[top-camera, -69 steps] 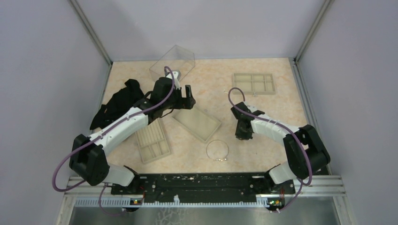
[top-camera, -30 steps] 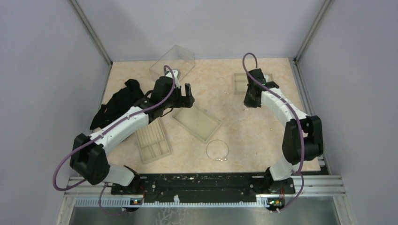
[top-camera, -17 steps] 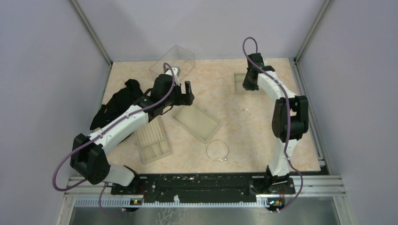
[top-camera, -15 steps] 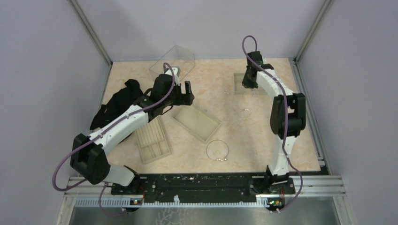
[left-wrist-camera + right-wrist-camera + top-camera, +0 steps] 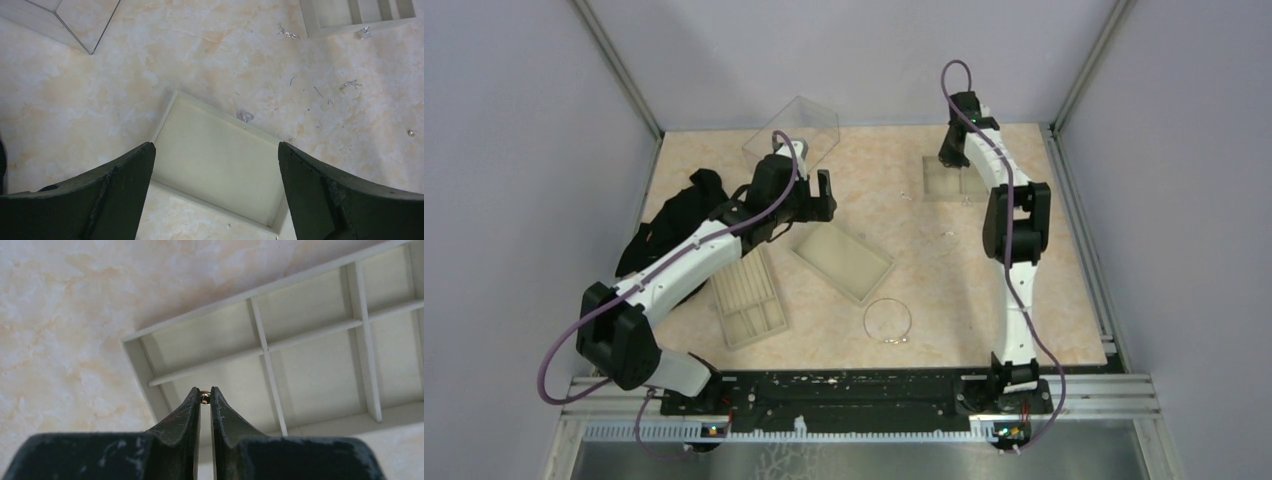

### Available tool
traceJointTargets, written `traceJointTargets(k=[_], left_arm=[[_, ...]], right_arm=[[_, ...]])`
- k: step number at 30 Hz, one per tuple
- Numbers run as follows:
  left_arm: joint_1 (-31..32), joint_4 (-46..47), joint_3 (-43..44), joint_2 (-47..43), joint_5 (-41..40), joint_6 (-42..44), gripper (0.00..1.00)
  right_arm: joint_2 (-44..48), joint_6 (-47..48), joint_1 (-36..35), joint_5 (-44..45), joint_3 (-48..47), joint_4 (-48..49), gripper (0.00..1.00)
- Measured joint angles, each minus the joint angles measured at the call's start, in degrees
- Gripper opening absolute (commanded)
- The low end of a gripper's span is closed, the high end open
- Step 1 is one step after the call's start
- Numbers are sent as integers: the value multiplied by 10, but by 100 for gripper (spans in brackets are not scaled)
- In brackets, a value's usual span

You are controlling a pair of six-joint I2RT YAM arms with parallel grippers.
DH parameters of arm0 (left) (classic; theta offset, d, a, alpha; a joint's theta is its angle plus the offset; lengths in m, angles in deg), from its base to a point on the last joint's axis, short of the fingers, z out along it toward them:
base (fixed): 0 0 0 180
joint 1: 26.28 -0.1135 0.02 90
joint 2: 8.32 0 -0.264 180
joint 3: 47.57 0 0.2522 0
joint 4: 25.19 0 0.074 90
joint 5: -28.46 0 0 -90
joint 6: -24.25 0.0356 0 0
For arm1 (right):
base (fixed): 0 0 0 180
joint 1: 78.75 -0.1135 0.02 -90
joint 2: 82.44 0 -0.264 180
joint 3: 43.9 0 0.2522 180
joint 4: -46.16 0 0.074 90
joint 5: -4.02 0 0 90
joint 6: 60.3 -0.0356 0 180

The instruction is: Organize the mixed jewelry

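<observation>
The thin silver wire hoop (image 5: 887, 320) lies nearest the arm bases, in the lower middle of the overhead view. It rests flat on the mottled beige surface (image 5: 944, 290), well apart from both arms. To its left is the ridged beige plastic tray (image 5: 749, 298), and just beyond that the shallow plain beige tray (image 5: 842, 262). The left tool (image 5: 215, 147) hangs over the plain tray with its dark fingers spread wide and nothing between them. A tiny clear knob sticks out from that tray's far rim. Small silver pieces (image 5: 350, 85) and a gold speck (image 5: 411, 132) are scattered toward the upper right of the left wrist view.

Farther back, in the upper right of the overhead view, the right arm stretches out over the beige compartmented tray (image 5: 266, 355). The right tool (image 5: 205, 392) is almost closed, pinching a tiny gold bead (image 5: 205, 398) at its very tips. The bead sits above the lower of the two compartments at the tray's left end in the wrist view.

This looks like the placing step. The next move seems to call for a short descent and a slight opening, so the bead drops inside the walls instead of bouncing out.

In the overhead view the right arm covers most of the compartmented tray. The bead's height above the tray floor cannot be read, and it is too small to tell whether it has a post. The clear plastic box (image 5: 792, 130) is cut off at the upper left of the left wrist view. The black crumpled thing (image 5: 669, 225) at the left cannot be identified.
</observation>
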Motion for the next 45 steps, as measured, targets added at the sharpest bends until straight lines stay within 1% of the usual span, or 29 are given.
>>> traceJointTargets(k=[8, 15, 18, 20, 23, 25, 34, 37, 39, 43, 44, 45], left_arm=[[0, -4, 8, 5, -8, 1, 99], [0, -6, 9, 11, -12, 1, 99], [0, -6, 9, 13, -13, 1, 99], [0, -6, 9, 13, -14, 1, 99], [0, -7, 9, 13, -16, 1, 99], [0, -8, 9, 13, -17, 1, 99], [0, -10, 9, 13, -19, 2, 99], [0, -10, 9, 13, -18, 2, 99], [0, -9, 9, 13, -16, 2, 99], [0, -3, 8, 13, -12, 2, 99], [0, 0, 7, 13, -10, 3, 99], [0, 3, 6, 14, -8, 4, 99]], right_arm=[[-57, -1, 9, -5, -81, -20, 11], [-102, -1, 11, -16, -135, -33, 13], [-111, -4, 11, -25, -140, -37, 14], [-113, -7, 11, -29, -140, -37, 19], [-113, -17, 12, -37, -141, -37, 38], [-118, -21, 12, -45, -153, -37, 45], [-123, -20, 16, -53, -169, -39, 46], [-87, -5, 16, -38, -131, -39, 46], [-27, 9, 17, -24, -62, -31, 46], [172, 31, 30, -12, 154, 1, 46], [233, 35, 41, -14, 216, 16, 46], [273, 35, 51, -13, 252, 15, 46]])
